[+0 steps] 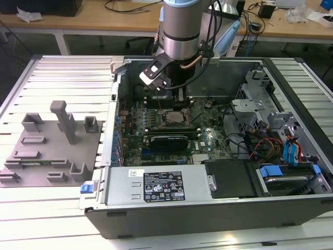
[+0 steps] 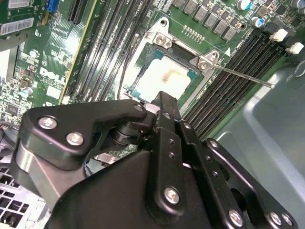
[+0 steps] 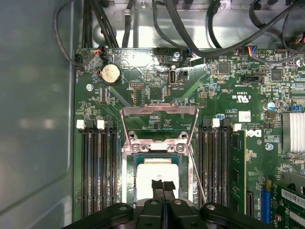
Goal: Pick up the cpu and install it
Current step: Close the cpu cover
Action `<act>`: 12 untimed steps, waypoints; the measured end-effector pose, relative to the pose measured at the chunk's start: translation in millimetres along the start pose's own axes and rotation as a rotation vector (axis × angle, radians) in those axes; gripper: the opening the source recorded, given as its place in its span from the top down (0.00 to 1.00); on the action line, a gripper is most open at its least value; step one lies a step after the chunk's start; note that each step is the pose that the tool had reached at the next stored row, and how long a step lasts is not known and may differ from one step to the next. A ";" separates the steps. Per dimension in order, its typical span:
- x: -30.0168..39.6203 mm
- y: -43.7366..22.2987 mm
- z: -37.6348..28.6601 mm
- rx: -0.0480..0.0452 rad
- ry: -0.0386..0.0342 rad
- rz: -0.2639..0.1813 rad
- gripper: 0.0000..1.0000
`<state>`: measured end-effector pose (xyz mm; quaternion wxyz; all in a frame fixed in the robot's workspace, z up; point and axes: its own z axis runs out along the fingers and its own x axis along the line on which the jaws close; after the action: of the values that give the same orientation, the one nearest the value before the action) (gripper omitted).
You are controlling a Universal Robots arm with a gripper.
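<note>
The cpu [image 3: 151, 171] lies flat inside the socket [image 3: 157, 148] on the green motherboard [image 3: 143, 86], with its silvery-white top facing up. In the second wrist view the cpu [image 2: 167, 78] fills the inner square of the socket [image 2: 159, 40], and there is a faint brownish mark on its top. The tool [image 3: 163, 185] is directly over the socket, and its two black fingertips [image 3: 157, 184] are together, side by side, with nothing between them. They are over the top of the cpu, near one of its edges, but I cannot tell if they really touch the metal. The hinged metal frame [image 3: 159, 110] of the socket is folded open, away from the cpu. A thin lever rod [image 2: 238, 74] stands out from one corner of the socket. Black memory slots [image 3: 97, 171] run on both sides of the socket, and a round battery [image 3: 110, 74] sits beyond the open frame. In the exterior view the arm [image 1: 179, 26] reaches down into the open computer case [image 1: 208, 219], above the socket [image 1: 177, 115]. A grey fixture plate [image 1: 47, 151] lies on the desk [image 1: 67, 78], well apart from the socket and outside the case, on the exterior view's left.
</note>
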<state>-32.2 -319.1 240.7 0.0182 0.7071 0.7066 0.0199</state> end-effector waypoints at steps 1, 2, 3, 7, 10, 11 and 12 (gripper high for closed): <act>0.0 0.0 0.0 0.0000 -0.0001 0.000 0.89; 0.0 0.0 0.0 0.0000 -0.0001 0.000 0.89; 0.0 0.0 0.0 0.0000 -0.0001 0.000 0.89; 0.2 0.4 -7.2 0.0000 -0.0004 0.000 0.89; 0.3 1.4 -24.4 0.0000 -0.0005 0.000 0.89; 0.3 1.7 -29.8 -0.0001 -0.0004 0.000 0.89; 0.3 2.0 -33.3 0.0000 -0.0005 0.000 0.89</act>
<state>-32.0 -318.8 274.1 0.0184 0.7071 0.7066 0.0197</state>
